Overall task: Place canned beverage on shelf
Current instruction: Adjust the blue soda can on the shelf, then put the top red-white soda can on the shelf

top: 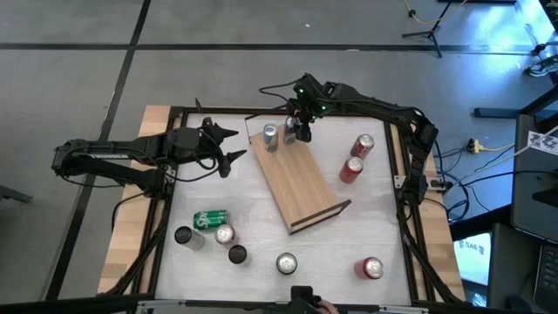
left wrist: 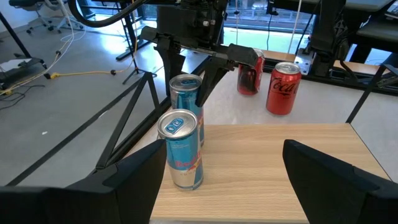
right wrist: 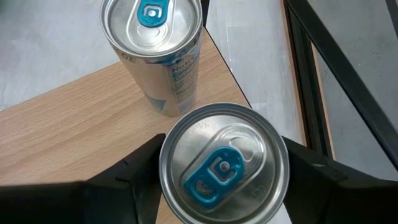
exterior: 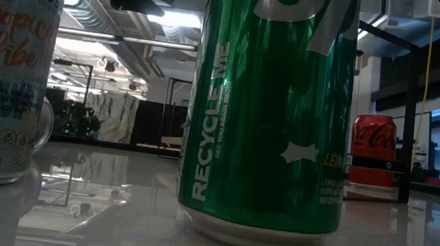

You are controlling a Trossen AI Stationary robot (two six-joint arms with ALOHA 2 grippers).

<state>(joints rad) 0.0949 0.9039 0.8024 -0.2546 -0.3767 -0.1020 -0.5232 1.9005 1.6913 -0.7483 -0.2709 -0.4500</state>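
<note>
The shelf (top: 301,187) is a long light-wood board lying slantwise on the white table. Two slim silver-and-blue cans stand upright at its far end. My right gripper (top: 298,129) is shut on the right-hand can (right wrist: 224,165). The other can (right wrist: 154,37) stands free on its base, close beside it on the board. My left gripper (top: 234,146) hovers open, left of the shelf's far end and facing both cans (left wrist: 183,149), with nothing between its fingers (left wrist: 348,180). My right gripper pinches the can between its two fingers, one on each side of the upper wall just under the rim (right wrist: 164,163). The fingers slant down from the right. The can is upright over the shelf's far end. Its base is hidden, so whether it rests on the board does not show.
Two red cola cans (top: 358,157) stand right of the shelf. A green can (top: 211,218) lies on its side at the near left, and several more cans (top: 286,262) stand along the near edge. A black frame (top: 403,166) rims the table. Another green can, standing upright, fills the middle of the low view.
</note>
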